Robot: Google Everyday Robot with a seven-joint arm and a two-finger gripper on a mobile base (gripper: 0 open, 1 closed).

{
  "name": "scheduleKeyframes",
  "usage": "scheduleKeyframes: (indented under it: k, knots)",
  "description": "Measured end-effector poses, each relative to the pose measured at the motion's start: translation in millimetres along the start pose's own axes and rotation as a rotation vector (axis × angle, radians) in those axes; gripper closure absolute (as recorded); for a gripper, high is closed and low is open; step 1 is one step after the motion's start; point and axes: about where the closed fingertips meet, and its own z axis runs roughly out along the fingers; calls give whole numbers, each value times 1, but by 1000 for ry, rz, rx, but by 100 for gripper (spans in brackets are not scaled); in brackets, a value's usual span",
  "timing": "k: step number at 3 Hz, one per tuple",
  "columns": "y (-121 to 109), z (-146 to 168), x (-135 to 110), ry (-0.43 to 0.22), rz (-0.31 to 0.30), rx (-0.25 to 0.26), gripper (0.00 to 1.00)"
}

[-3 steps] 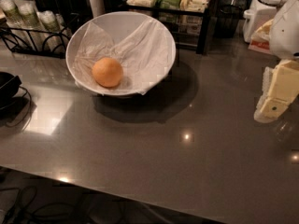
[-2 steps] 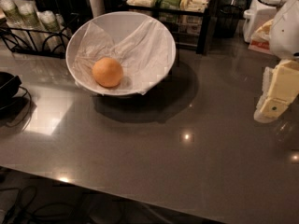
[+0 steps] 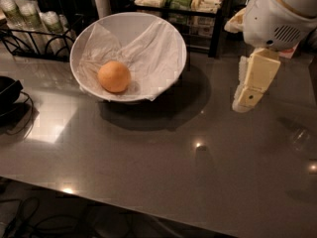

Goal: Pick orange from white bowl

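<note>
The orange (image 3: 114, 76) lies inside the white bowl (image 3: 171, 33), left of its middle, on crumpled white paper. The bowl stands tilted on the grey counter at the back left. My gripper (image 3: 246, 102) hangs from the white arm (image 3: 280, 14) at the right. It points down high above the counter, well to the right of the bowl and clear of it. It holds nothing that I can see.
A black wire rack with cups (image 3: 29, 21) stands behind the bowl at the left. A black shelf with packets (image 3: 188, 4) is at the back. A black object with a cable (image 3: 7, 95) sits at the left edge. The counter's front edge (image 3: 148, 205) runs below.
My arm and gripper have moved left, toward the bowl, and more of the arm is in view. The orange and the bowl have not moved.
</note>
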Motion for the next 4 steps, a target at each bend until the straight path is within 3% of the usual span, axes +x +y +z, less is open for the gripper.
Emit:
scheduleKeyframes:
  k: [1, 2, 4]
  knots:
    - [-7, -2, -31, -40, -72, 32, 0]
    - [-8, -1, -32, -43, -74, 33, 0]
    - [-46, 61, -100, -266, -108, -58, 0]
